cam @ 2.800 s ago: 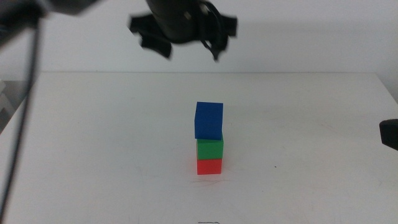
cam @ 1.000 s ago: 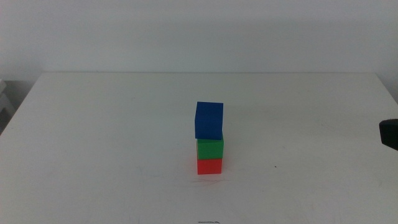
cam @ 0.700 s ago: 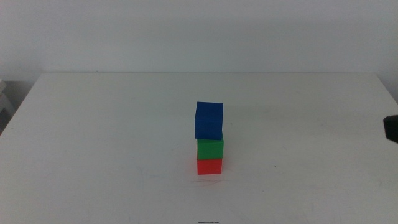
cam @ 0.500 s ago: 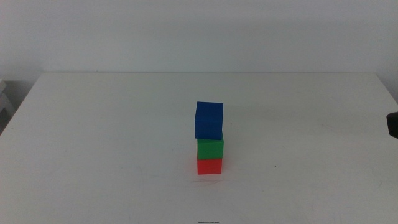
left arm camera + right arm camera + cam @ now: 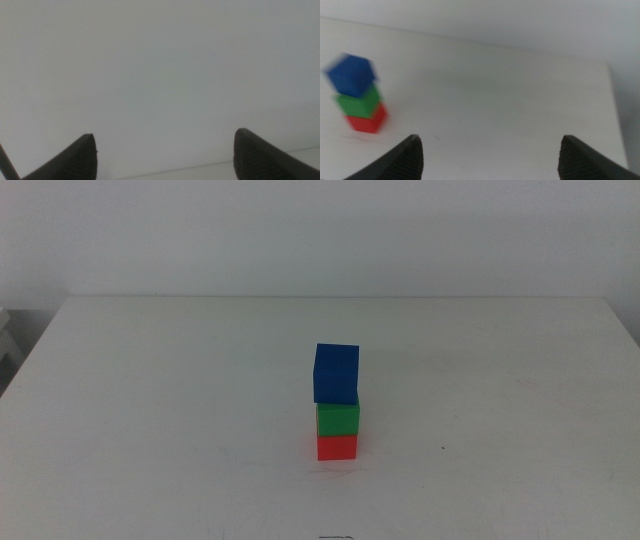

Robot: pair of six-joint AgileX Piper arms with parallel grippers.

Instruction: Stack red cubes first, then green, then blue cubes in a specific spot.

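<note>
Three cubes stand in one stack at the middle of the white table. The red cube is at the bottom, the green cube rests on it, and the blue cube sits on top, twisted a little and overhanging to the left. The right wrist view shows the same stack, blurred: blue cube, green cube, red cube. My right gripper is open, well away from the stack. My left gripper is open and faces only a blank white wall. Neither arm shows in the middle view.
The table's far edge meets a plain white wall. A small dark speck lies on the tabletop right of the stack. The table's right edge shows in the right wrist view.
The left arm has left the middle view from above the stack. The dark right gripper at the right edge has slid out of sight. The stack has not moved.
</note>
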